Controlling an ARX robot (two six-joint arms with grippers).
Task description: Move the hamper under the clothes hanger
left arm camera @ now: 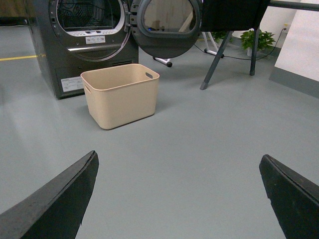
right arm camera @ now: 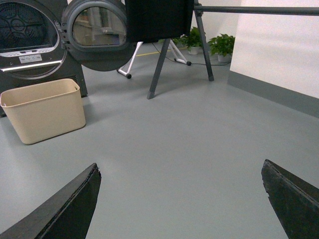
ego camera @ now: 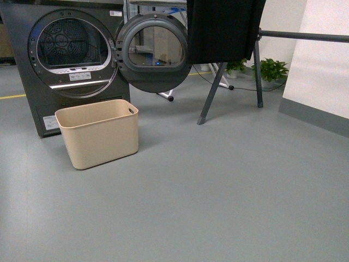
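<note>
The beige hamper (ego camera: 100, 134) stands empty on the grey floor, right in front of the dryer; it also shows as the hamper (left arm camera: 121, 94) and the hamper (right arm camera: 44, 109). The clothes hanger (ego camera: 302, 36) is to the right and farther back: a dark horizontal bar on angled legs, with a black cloth (ego camera: 223, 28) draped over it. The same clothes hanger (right arm camera: 249, 9) appears in the right wrist view. My left gripper (left arm camera: 178, 158) and right gripper (right arm camera: 180, 167) are both open, empty, and well short of the hamper. Neither arm shows in the front view.
A dark grey dryer (ego camera: 65, 60) stands at the left with its round door (ego camera: 152, 52) swung open toward the hanger. Potted plants (ego camera: 272, 70) sit by the far wall. A white wall panel (ego camera: 322, 65) borders the right side.
</note>
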